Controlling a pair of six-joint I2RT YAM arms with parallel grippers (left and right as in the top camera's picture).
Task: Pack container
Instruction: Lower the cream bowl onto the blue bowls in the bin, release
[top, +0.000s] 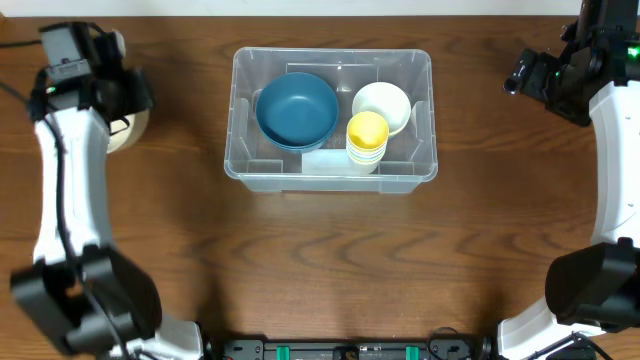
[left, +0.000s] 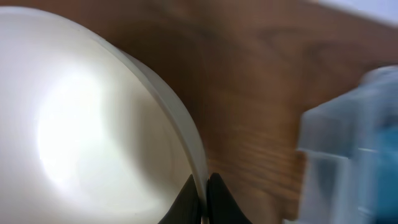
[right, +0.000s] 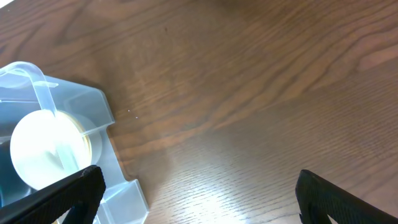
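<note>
Since its thin rim likely offers the best purchase, the cream bowl (left: 81, 112) at upper left is pinched by the left gripper (left: 202, 193), jaws nearly closed. Upper centre, the container (top: 330, 182) holds a blue bowl (top: 297, 108) and yellow cups (top: 367, 135). Upper right, the right gripper (right: 199, 186) hangs wide, empty.

I've got the container (top: 331, 184) upright and open in the upper middle of the overhead frame, its long side running left to right on the table (top: 320, 270). It's clear plastic with rounded corners and a thick rim. Inside there's a blue bowl (top: 296, 108) at left, a white bowl (top: 383, 104) upper right, and a yellow cup stack (top: 367, 140) just below it.
</note>
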